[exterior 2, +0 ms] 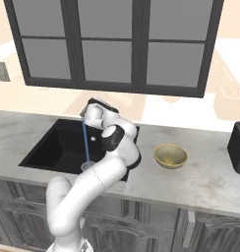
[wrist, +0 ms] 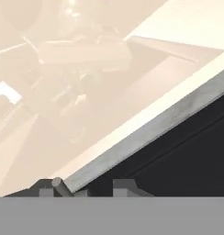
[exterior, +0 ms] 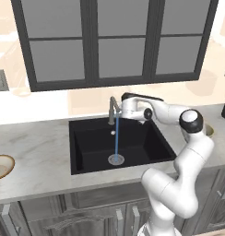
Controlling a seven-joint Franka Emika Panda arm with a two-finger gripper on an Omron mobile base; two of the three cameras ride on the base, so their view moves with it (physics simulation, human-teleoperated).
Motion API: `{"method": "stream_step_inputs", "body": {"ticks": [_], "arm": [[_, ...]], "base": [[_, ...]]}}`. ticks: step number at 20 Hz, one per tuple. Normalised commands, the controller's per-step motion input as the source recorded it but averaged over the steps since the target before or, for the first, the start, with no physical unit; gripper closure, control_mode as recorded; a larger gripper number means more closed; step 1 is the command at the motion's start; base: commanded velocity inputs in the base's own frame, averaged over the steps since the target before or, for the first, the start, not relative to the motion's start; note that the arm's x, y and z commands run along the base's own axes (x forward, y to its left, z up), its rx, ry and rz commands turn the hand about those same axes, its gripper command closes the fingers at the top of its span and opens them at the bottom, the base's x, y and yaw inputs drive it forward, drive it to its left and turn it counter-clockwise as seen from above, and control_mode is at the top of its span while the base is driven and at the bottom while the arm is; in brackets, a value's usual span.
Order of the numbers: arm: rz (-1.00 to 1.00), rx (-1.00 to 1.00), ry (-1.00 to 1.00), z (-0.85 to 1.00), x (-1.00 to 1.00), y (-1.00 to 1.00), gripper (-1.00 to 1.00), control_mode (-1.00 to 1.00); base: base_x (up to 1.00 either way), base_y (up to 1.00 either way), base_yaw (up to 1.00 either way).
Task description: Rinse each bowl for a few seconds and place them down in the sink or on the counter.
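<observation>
The black sink (exterior: pixel 93 159) sits in the light marbled counter (exterior: pixel 36 152), and a blue stream of water (exterior: pixel 116 138) falls from the grey faucet (exterior: pixel 112 111) onto the silver drain (exterior: pixel 116 160). My gripper (exterior: pixel 119 107) reaches over the basin to the faucet top. In the hand view the gripper (wrist: pixel 86 190) stands open, with a thin grey lever stub (wrist: pixel 58 183) against one fingertip (wrist: pixel 46 188). The shallow tan-rimmed bowl (exterior: pixel 1 166) lies on the counter far left. Right of the sink (exterior 2: pixel 53 147), the olive-yellow bowl (exterior 2: pixel 170 156) stands on the counter.
A dark-framed window (exterior: pixel 114 41) runs above the back wall. A black appliance (exterior 2: pixel 238 147) stands at the counter's far right. Grey cabinets (exterior: pixel 63 216) lie below the worktop. My own arm (exterior 2: pixel 117 142) crosses the sink's right rim.
</observation>
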Motion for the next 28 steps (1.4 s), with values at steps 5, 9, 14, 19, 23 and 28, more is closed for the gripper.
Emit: {"method": "stream_step_inputs", "body": {"ticks": [5, 9, 14, 19, 23, 28], "arm": [[-0.06, 0.12, 0.12, 0.2, -0.4, -0.86, 1.0, -1.0], [-0.03, 0.14, 0.07, 0.38, -0.44, -0.57, 1.0, -1.0], [0.0, 0.13, 0.02, 0.52, -0.58, -0.42, 1.0, -1.0], [0.0, 0.1, 0.0, 0.52, -0.68, -0.36, 1.0, -1.0], [0.0, 0.07, 0.02, 0.36, -0.79, -0.07, -1.0, -1.0], [0.0, 0.01, 0.06, 0.37, -0.74, 0.0, -1.0, -1.0]], "base": [[0.0, 0.0, 0.0], [0.0, 0.0, 0.0], [0.0, 0.0, 0.0], [0.0, 0.0, 0.0], [0.0, 0.0, 0.0], [0.0, 0.0, 0.0]]}}
